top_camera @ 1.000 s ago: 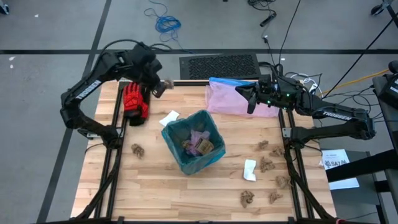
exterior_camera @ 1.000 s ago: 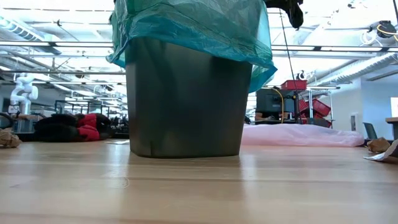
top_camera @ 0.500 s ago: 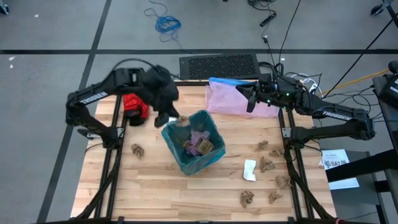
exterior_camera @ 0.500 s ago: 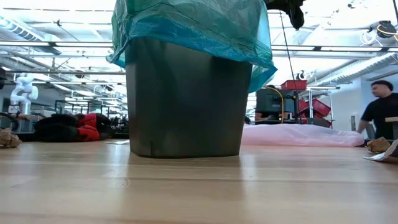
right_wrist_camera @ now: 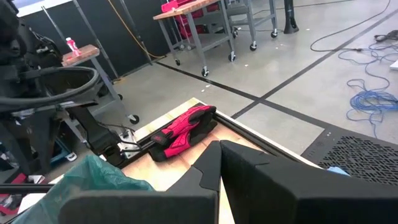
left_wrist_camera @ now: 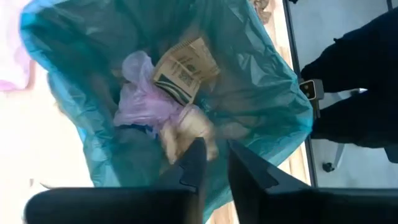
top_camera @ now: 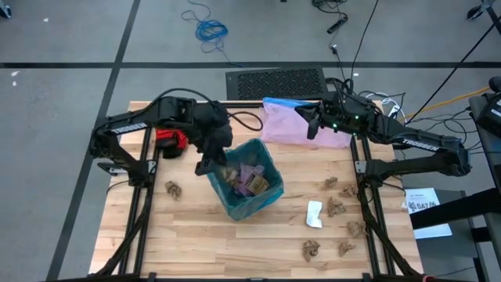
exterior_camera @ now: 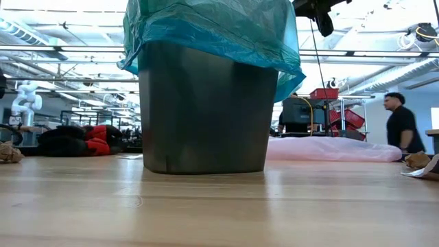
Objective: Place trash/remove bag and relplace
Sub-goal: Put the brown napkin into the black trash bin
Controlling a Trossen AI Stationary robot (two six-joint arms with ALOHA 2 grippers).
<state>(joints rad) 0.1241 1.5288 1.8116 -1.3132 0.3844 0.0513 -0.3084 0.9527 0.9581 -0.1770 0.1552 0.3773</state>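
The teal-green bag [top_camera: 235,205] lines a dark bin [exterior_camera: 206,110] in the middle of the table, its rim folded over the bin's top [exterior_camera: 212,34]. Inside lie a brown printed paper [left_wrist_camera: 185,73] and a lilac wrapper [left_wrist_camera: 140,99]. My left gripper [top_camera: 210,166] hangs over the bin's left rim, pointing down into the bag [left_wrist_camera: 273,106], with a narrow gap between its fingers [left_wrist_camera: 216,149]. A blurred crumpled brown wad [left_wrist_camera: 186,132] shows just past its fingertips, above the trash. My right gripper [top_camera: 312,129] waits shut [right_wrist_camera: 217,155] over the pink bag.
A pale pink bag with a blue edge [top_camera: 301,125] lies at the far right, a red glove [top_camera: 168,139] at the far left. Several crumpled brown wads [top_camera: 337,207] and a white scrap [top_camera: 314,213] lie right of the bin, one wad [top_camera: 173,189] to its left. A person [exterior_camera: 401,127] walks behind the table.
My left gripper has swung from the far left corner by the red glove toward the bin, carrying a crumpled brown wad, and now points down into the bag's mouth. A person has walked into the room behind the table.
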